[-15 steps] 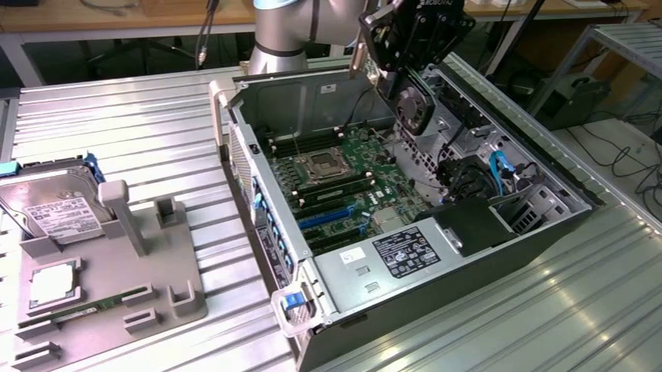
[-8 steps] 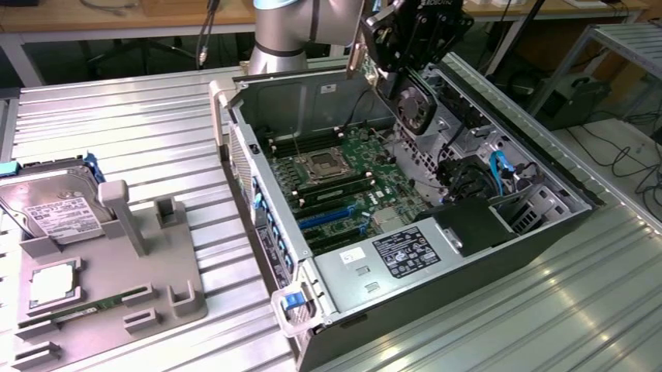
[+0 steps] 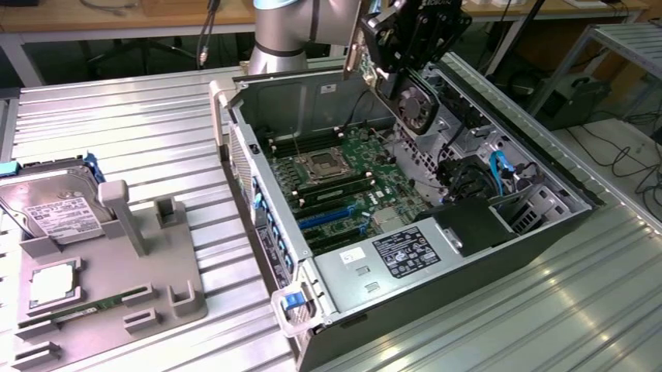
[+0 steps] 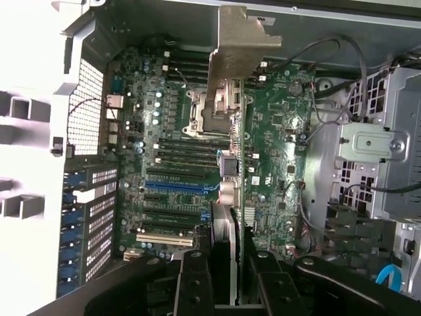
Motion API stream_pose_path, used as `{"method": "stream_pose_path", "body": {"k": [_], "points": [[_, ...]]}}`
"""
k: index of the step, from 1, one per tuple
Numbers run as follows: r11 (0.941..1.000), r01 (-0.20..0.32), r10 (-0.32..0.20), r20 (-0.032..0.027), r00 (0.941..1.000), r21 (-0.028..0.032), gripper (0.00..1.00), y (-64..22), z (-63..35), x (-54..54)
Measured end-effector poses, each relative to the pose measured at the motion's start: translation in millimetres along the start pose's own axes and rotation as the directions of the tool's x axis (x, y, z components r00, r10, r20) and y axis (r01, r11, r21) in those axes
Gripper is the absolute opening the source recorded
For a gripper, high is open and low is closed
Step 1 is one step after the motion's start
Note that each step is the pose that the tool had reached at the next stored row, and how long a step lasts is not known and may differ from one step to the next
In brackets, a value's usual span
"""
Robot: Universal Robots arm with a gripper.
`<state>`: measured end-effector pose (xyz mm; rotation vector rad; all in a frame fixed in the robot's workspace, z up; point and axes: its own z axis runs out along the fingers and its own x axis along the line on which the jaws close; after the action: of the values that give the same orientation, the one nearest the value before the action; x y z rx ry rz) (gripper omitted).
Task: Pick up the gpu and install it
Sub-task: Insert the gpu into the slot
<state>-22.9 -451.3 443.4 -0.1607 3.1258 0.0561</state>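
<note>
Gripper [image 4: 222,280] fingers [image 4: 193,283] clamped on the gpu [image 4: 227,125]; card held edge-on, silver bracket at the far end. It hangs above the open computer case [image 3: 248,147], over the motherboard [image 4: 276,151], not touching. Judgement: align the card edge with the blue slot [image 4: 174,187], keep it square, and stay clear of the cables [image 4: 329,51].

gpu [image 3: 414,99]: green card, round black fan on one face, silver bracket at one end
pose: stood on edge, tilted
place: hung lifted above the open computer case [image 3: 279,108], touching nothing inside
</note>
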Motion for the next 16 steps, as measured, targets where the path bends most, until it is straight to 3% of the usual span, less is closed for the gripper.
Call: {"method": "stream_pose_path", "body": {"k": [16], "points": [[0.9971, 0.076, -0.076, -0.0026, 0.9971, -0.0012, 0.27, -0.1, 0.0, 0.3]]}}
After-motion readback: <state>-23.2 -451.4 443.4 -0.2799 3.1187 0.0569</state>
